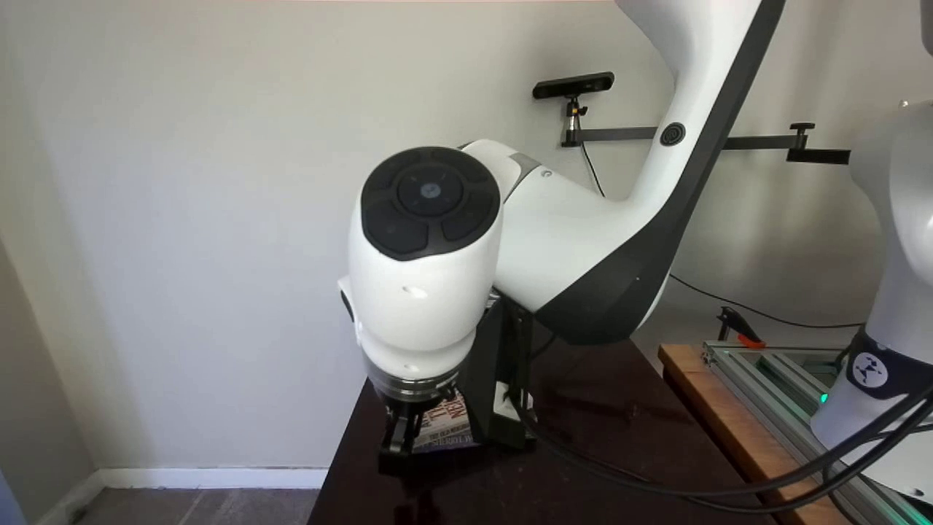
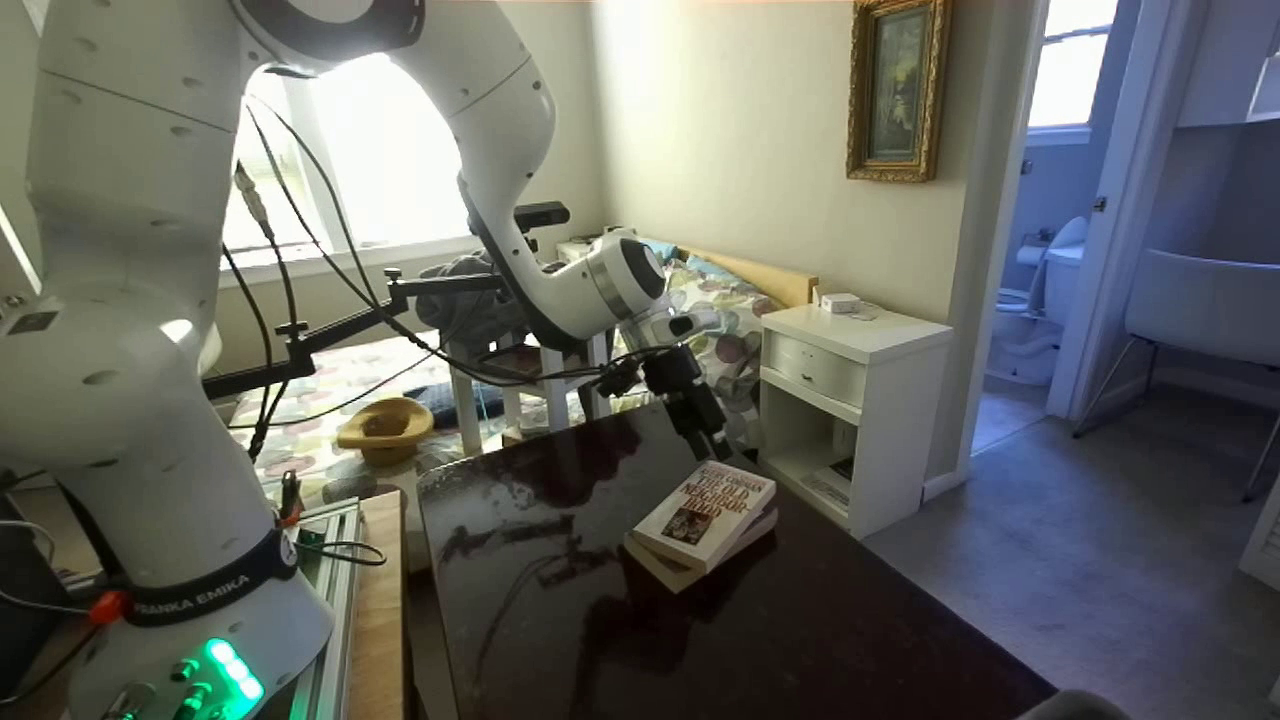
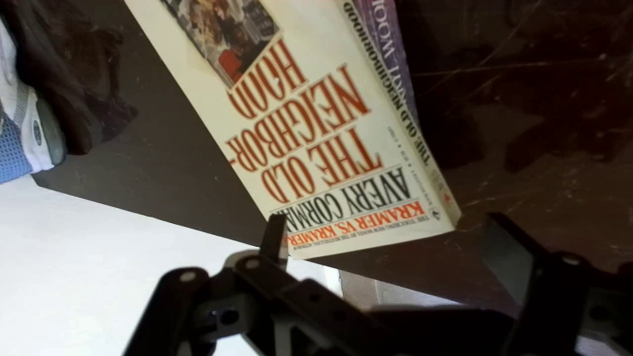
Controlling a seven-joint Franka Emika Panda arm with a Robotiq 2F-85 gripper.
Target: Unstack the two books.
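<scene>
so my jaws are spread wide and there's nothing clamped in them, you can see that best in the wrist view. in an exterior view my gripper (image 2: 711, 448) points down at a slant, just by the far end of the top book (image 2: 705, 515). that's the beige one with the reddish lettering, the old neighborhood, lying cover up on the bottom book (image 2: 668, 569). they're not lined up, the bottom book sits twisted a bit and sticks out on the near side and along the right. it shows pale pages there and a purple spine in the wrist view. the pile is on the dark table (image 2: 850, 620), close to its right edge.

in the wrist view the end of the top book shows between my fingers (image 3: 509, 262). the left one overlaps a corner of the cover in that view, but i can't tell if it's touching. a grey and blue shoe (image 3: 29, 128) pokes in at the far left of that view. in an exterior view a white nightstand (image 2: 905, 420) stands past the table's right side.
</scene>
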